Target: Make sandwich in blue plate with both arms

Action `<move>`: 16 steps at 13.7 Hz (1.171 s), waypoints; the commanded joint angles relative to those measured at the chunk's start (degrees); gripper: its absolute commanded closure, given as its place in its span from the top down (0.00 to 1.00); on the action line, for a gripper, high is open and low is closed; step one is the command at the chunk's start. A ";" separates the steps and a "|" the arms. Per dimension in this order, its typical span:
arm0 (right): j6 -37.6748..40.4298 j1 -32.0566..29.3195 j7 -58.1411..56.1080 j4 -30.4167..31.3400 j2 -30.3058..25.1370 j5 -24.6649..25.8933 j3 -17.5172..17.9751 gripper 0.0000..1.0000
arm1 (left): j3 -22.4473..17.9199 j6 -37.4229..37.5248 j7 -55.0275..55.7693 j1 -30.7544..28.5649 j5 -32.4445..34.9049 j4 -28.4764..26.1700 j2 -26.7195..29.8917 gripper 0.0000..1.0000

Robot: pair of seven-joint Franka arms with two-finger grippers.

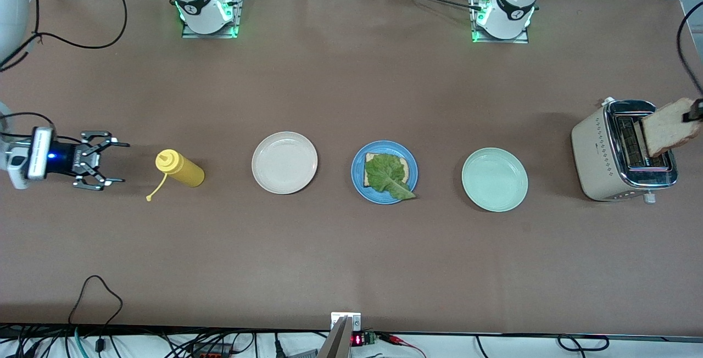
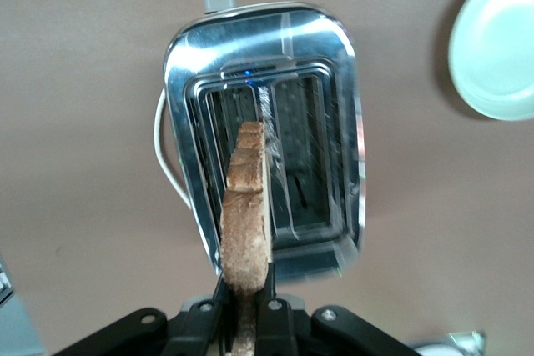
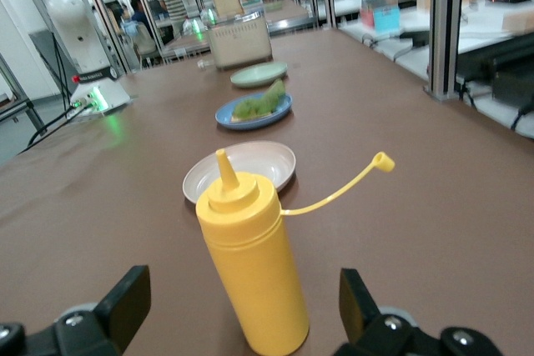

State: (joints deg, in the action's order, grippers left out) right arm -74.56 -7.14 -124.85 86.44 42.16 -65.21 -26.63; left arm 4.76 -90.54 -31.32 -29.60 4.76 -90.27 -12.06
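On the blue plate, at the middle of the brown bench, lies one slice of toasted bread with a crinkled green lettuce leaf spread over it; the leaf's tip hangs past the plate's rim on the side nearer the front camera. No second slice covers it, so the sandwich is only half built.

The second slice of toast is up in the air over the toaster, which stands at the left arm's end of the bench. The left gripper has its fingers pinching this toast by one edge, and the left wrist view shows the slice edge-on, hanging above the toaster's open slots with its chrome top all round.

Between the toaster and the blue plate sits a pale mint-green plate. Beside the blue plate, toward the right arm's end, is a cream-white plate, and next in the row a yellow squeeze bottle, with its cap dangling on a thin strap. The front view seems to show it lying on its side, the right wrist view standing upright; I cannot tell which.

The right gripper hangs low at the right arm's end of the bench, near the bottle but apart from it, its fingers spread wide with nothing between them.
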 commanded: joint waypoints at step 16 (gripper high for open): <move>-9.91 47.32 72.51 -7.50 -9.20 24.14 -38.16 1.00 | 26.26 10.68 16.38 7.45 -29.77 6.52 -16.57 0.01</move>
State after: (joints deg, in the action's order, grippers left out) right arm -85.09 40.40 -58.35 81.89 33.22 -44.39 -66.59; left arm 30.81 -76.87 -16.12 -21.79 -18.95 -83.65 -24.43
